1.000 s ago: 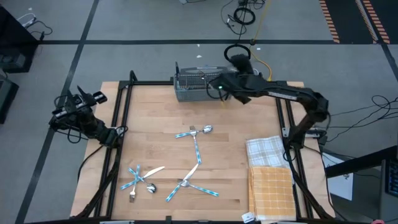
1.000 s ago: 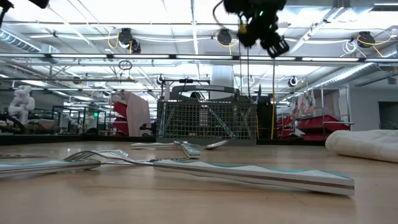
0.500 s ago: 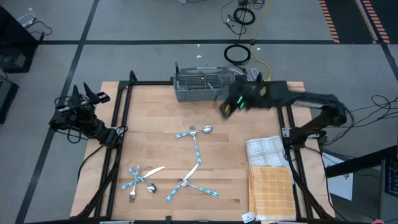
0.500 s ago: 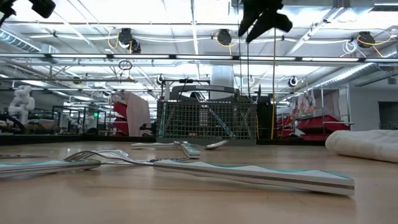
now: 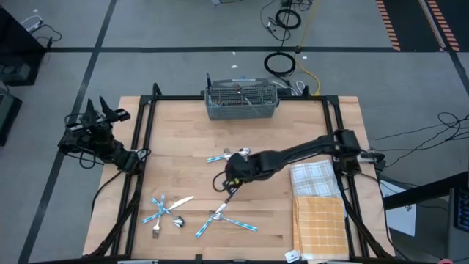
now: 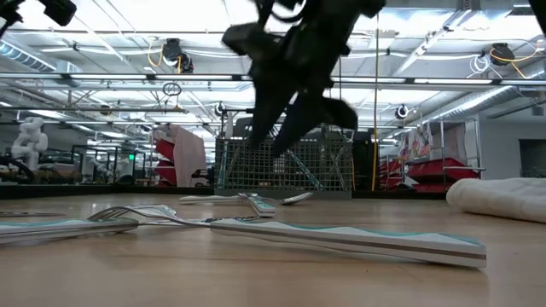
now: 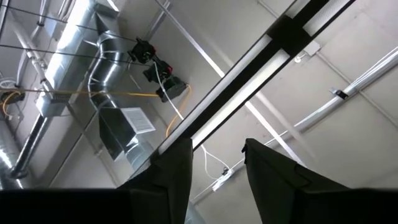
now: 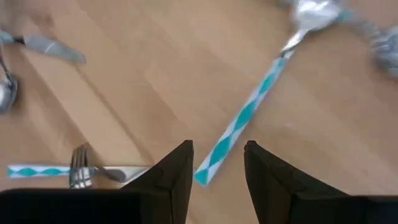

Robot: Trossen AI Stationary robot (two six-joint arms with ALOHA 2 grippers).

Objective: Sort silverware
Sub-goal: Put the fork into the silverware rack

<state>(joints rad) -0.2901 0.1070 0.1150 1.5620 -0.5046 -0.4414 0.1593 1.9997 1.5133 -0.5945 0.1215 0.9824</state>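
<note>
Now that my right arm has swung away from the wire caddy at the table's far edge and come down over the middle, I am lined up on the next piece: the long teal-handled utensil lying at the table's centre. More silverware is scattered toward the near edge, some by the near-left corner, so sorting looks far from done. My right gripper hovers just above that handle, fingers apart and empty, touching nothing. My left gripper waits off the left edge, fingers parted, holding nothing.
</note>
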